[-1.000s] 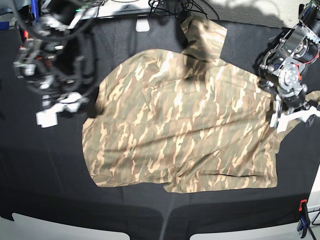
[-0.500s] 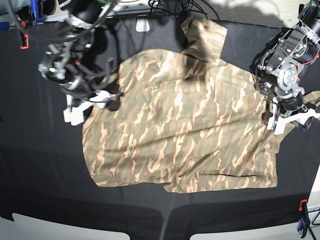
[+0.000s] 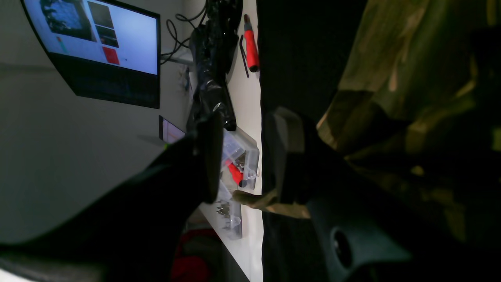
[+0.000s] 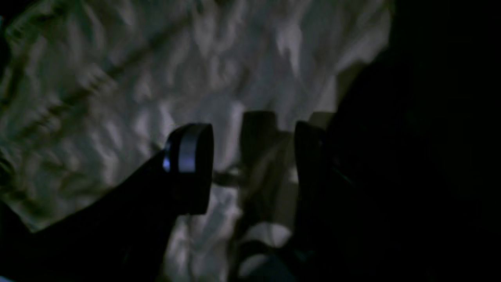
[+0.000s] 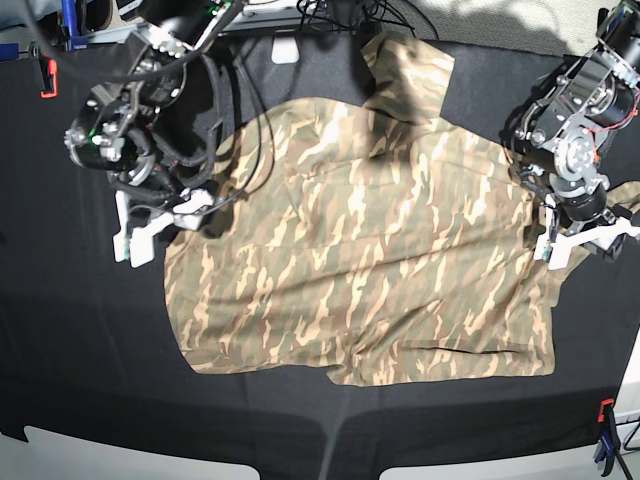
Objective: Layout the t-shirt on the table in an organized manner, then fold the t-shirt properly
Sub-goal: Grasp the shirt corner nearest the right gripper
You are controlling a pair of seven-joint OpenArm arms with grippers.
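Note:
The camouflage t-shirt [image 5: 370, 250] lies spread front-up across the black table [image 5: 90, 350], with one sleeve [image 5: 410, 70] pointing to the far edge. My right gripper [image 5: 153, 224] sits at the shirt's left edge; in its wrist view the right gripper [image 4: 250, 164] hangs open over blurred cloth [image 4: 117, 78]. My left gripper [image 5: 582, 238] rests at the shirt's right edge, jaws apart. In the left wrist view the left gripper [image 3: 244, 156] shows a clear gap, with a small tongue of the t-shirt [image 3: 254, 201] lying across its base, not pinched.
A red clamp [image 5: 45, 75] grips the far left table edge and a blue and red clamp [image 5: 605, 435] the near right. Cables and a white block [image 5: 285, 48] line the back. Beyond the right edge sit clear plastic boxes [image 3: 240, 152], a red-handled tool [image 3: 250, 47] and a monitor [image 3: 101, 51].
My right arm swung in from the left to the shirt's left edge, then eased back slightly. The left arm shifted only a little at the right edge.

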